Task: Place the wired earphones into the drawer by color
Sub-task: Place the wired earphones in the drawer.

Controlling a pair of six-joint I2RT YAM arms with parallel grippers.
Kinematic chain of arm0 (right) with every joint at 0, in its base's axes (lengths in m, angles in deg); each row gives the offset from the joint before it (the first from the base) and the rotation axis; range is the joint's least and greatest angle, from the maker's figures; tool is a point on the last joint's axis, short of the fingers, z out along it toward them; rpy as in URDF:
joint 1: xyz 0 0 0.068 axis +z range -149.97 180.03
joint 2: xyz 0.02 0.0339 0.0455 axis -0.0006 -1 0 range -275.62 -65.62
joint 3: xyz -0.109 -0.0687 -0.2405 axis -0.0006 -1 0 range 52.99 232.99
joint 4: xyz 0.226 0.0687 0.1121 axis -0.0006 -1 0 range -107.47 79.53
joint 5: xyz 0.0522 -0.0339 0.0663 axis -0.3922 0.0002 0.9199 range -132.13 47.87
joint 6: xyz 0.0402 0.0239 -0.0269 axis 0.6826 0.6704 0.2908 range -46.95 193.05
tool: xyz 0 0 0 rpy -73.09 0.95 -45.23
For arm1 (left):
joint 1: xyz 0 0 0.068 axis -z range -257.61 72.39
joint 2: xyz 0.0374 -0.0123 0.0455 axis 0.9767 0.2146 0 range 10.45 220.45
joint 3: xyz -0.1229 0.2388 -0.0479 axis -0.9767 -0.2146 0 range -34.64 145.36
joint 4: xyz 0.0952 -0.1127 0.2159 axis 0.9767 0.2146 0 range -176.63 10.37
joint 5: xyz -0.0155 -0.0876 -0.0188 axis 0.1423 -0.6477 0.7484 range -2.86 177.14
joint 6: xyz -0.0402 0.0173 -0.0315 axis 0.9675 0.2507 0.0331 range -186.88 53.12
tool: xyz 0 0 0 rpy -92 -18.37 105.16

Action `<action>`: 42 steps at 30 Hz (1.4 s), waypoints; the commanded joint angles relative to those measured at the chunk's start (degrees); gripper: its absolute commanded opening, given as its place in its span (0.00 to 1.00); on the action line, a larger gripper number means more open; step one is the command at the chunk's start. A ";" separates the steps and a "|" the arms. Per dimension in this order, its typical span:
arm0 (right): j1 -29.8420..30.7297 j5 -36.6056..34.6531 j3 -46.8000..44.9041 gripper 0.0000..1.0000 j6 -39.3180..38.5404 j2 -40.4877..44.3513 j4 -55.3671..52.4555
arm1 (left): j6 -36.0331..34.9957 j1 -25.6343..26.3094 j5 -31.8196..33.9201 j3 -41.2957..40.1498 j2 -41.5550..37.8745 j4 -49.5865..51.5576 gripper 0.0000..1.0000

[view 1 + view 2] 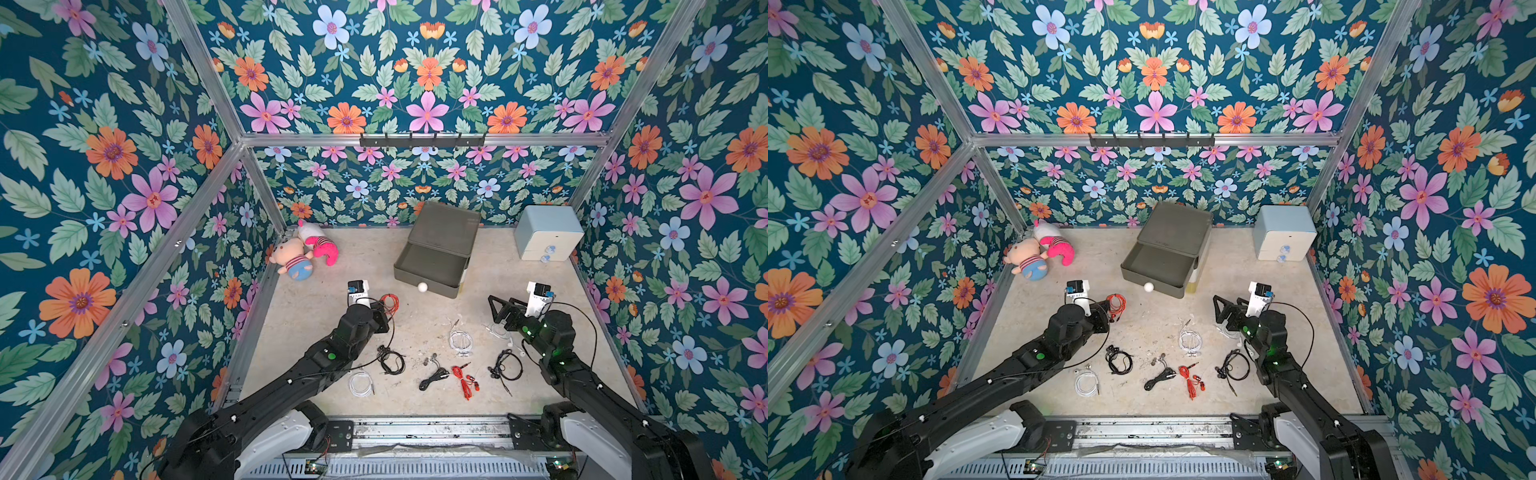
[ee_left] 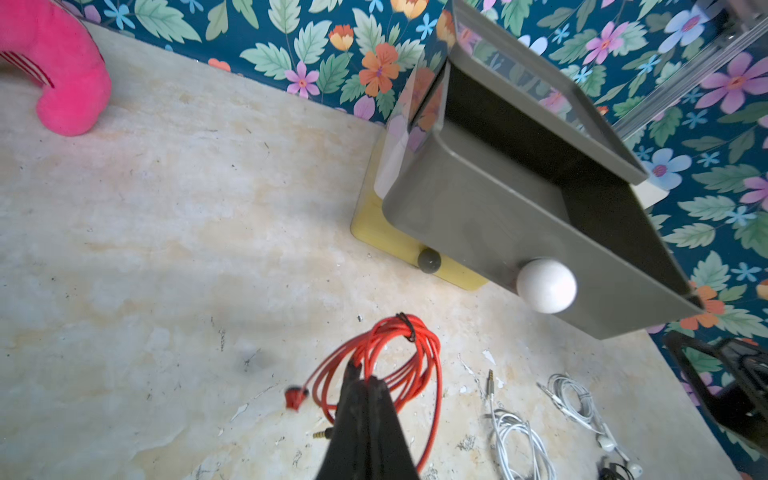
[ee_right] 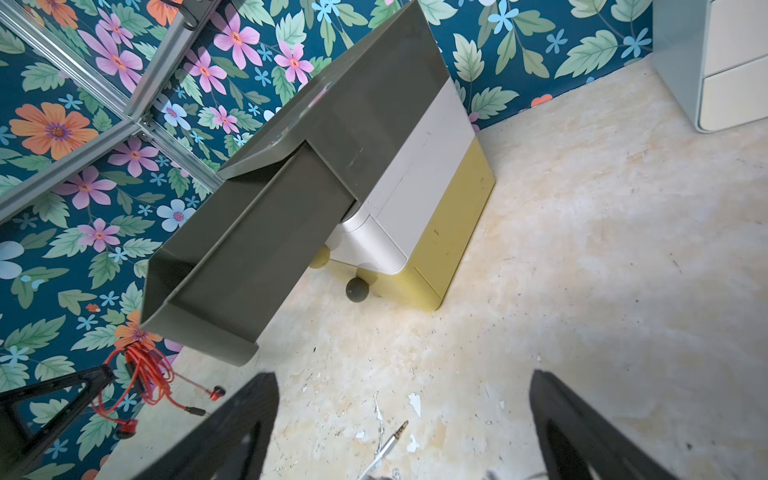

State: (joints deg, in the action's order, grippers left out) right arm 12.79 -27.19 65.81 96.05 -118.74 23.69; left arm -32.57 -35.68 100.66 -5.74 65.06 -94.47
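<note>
Red earphones (image 2: 409,374) hang pinched in the closed left gripper (image 2: 360,376), just short of the front edge of the drawer's (image 1: 442,232) pulled-out grey tier (image 1: 432,284). The right gripper (image 3: 403,380), jaws wide and empty, hovers over bare table (image 1: 432,316) off the drawer's opposite front corner.

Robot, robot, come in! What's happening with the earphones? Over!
Left end effector shut on red earphones. Right end effector open, empty. Grey top drawer pulled open, nothing seen inside. Nothing between it and the red earphones.
</note>
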 commanded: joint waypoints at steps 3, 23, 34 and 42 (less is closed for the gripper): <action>0.07 -0.59 0.43 0.99 0.02 0.25 0.75 | -2.26 -0.10 -1.18 0.62 -4.69 2.38 0.00; 0.08 -0.40 -2.04 0.99 1.25 9.88 -0.31 | -6.17 -0.10 -6.77 10.78 -6.07 0.67 0.00; 0.08 -0.17 -2.20 0.99 1.78 10.91 -0.49 | -8.86 -0.10 -8.94 22.72 7.58 -2.62 0.00; 0.12 -0.07 -2.21 0.99 1.90 10.97 -0.49 | -11.13 -0.35 -9.52 31.14 16.06 -3.04 0.00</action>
State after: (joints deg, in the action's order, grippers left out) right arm 12.79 -27.36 63.58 97.58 -107.92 22.31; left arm -41.88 -35.83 91.74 23.81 79.61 -95.58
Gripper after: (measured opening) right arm 0.988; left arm 0.079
